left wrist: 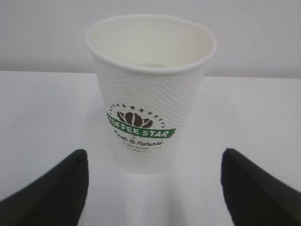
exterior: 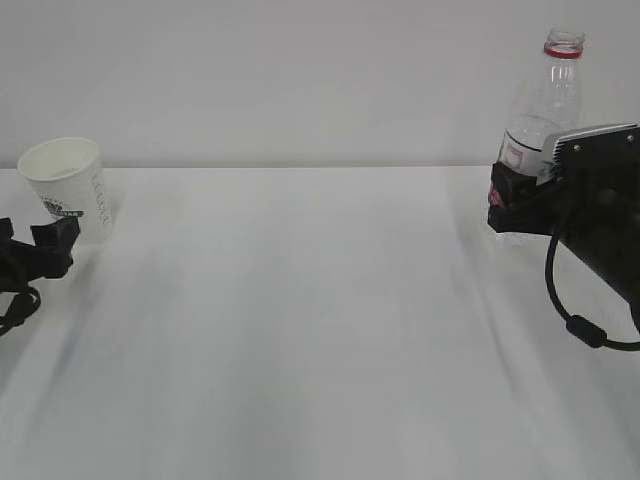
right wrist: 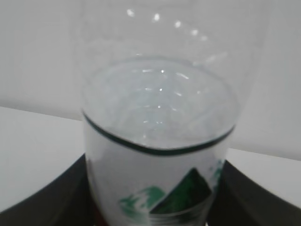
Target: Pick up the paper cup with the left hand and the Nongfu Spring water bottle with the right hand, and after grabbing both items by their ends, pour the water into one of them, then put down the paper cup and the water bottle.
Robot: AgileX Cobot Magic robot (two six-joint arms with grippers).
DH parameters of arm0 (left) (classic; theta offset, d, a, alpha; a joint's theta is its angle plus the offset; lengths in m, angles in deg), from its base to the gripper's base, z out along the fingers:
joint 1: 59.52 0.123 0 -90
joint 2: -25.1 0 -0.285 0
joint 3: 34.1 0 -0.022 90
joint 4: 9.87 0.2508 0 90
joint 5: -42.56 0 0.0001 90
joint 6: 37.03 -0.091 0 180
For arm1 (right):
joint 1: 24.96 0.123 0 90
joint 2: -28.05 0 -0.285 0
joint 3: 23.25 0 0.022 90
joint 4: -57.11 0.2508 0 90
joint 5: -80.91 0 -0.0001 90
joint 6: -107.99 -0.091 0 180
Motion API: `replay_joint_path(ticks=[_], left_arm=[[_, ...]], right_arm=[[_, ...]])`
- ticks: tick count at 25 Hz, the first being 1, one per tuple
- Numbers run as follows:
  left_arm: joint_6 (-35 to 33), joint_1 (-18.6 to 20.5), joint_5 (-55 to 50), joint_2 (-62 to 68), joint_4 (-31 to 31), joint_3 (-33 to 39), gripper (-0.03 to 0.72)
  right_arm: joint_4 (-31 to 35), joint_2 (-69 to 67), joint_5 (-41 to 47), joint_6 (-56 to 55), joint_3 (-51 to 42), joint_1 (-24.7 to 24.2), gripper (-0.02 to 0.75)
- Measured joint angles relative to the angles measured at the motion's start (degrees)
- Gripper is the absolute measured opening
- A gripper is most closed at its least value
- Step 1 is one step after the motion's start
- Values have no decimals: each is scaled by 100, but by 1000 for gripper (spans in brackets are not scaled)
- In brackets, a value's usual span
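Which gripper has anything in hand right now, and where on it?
The right gripper is closed on the water bottle at its labelled lower body. The left gripper is open, its fingers clear of the paper cup.

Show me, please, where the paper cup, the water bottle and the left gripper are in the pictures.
paper cup [left wrist: 141, 127], left wrist view, on the green logo on its wall.
water bottle [exterior: 545, 105], exterior view, on the clear shoulder above the label.
left gripper [left wrist: 153, 188], left wrist view, midway between its two black fingertips.
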Motion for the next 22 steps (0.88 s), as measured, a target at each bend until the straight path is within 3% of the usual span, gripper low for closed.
replay_joint_path(ticks=[22], left_arm=[[0, 0, 0, -2351, 25, 1367, 604]], right_arm=[[0, 0, -22, 0, 0, 0, 449]])
